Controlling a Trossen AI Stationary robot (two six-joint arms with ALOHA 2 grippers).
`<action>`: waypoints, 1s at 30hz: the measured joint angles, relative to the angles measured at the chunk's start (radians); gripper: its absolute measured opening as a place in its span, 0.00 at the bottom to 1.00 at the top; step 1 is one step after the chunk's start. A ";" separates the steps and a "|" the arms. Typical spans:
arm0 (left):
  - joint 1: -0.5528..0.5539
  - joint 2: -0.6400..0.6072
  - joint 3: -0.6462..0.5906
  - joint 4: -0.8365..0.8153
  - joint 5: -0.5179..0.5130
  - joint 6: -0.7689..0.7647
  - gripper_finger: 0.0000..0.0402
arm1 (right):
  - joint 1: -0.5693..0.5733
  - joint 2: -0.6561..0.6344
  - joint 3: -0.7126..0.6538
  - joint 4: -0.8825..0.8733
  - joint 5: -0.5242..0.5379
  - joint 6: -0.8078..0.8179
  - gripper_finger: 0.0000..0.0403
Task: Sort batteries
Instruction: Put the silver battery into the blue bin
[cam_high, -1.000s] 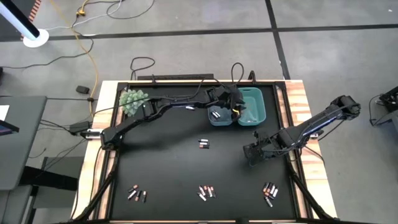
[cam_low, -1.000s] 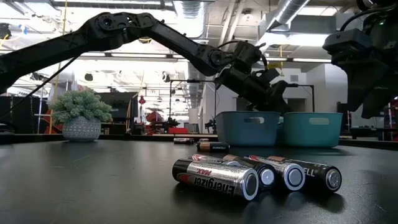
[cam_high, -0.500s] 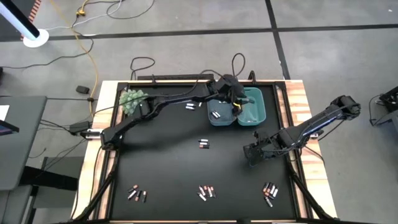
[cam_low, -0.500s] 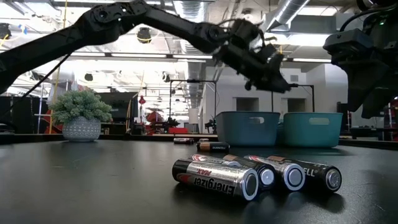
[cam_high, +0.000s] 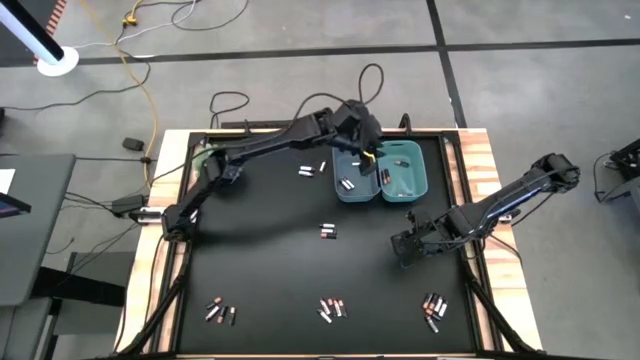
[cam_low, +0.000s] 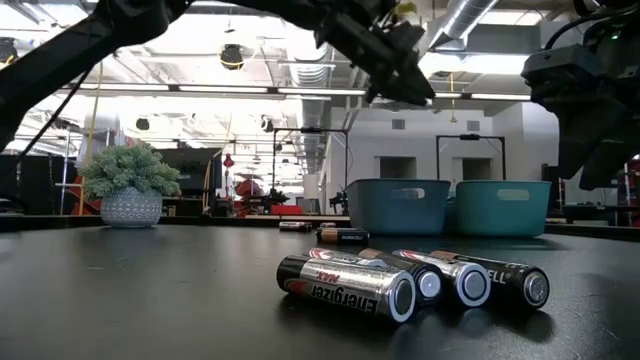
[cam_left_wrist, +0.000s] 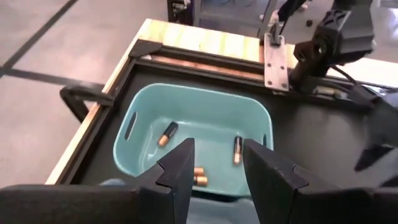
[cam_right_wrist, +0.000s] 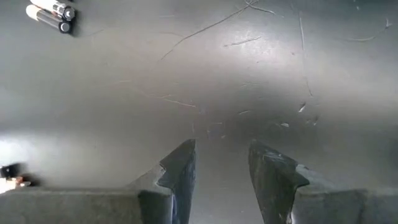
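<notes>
— Black matting covers the table (cam_high: 260, 270); what lies nearest?

— Batteries (cam_low: 400, 278): short cylinders, silvery or dark with copper ends, clustered along the high view's lower edge.

— And mid-frame?

— One trio (cam_high: 327, 232) sits alone amid bare mat. The right gripper (cam_high: 405, 248), at centre-right, has its fingers parted around nothing.

— Farther back?

— The left gripper (cam_high: 367, 162), fingers spread and empty, hovers over two teal bins (cam_high: 425, 178) near the top edge, batteries inside both.

The high view looks straight down on the whole black-topped wooden-framed table (cam_high: 260, 260). The low view sits at tabletop level, close to silvery and dark cylindrical batteries (cam_low: 345, 283), facing two blue rectangular plastic bins (cam_low: 397, 206). Both wrist views look down; the left shares the teal bin (cam_left_wrist: 186, 112).
</notes>
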 joint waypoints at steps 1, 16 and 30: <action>0.000 -0.009 0.000 -0.022 -0.001 -0.007 0.32 | 0.000 0.000 0.000 -0.001 0.000 -0.002 0.41; -0.048 -0.017 0.000 -0.231 -0.113 -0.057 0.23 | 0.002 0.000 0.000 0.044 -0.004 -0.152 0.41; -0.120 -0.198 -0.357 -0.151 -0.268 -0.140 0.22 | 0.051 0.000 0.000 0.050 -0.030 -0.168 0.41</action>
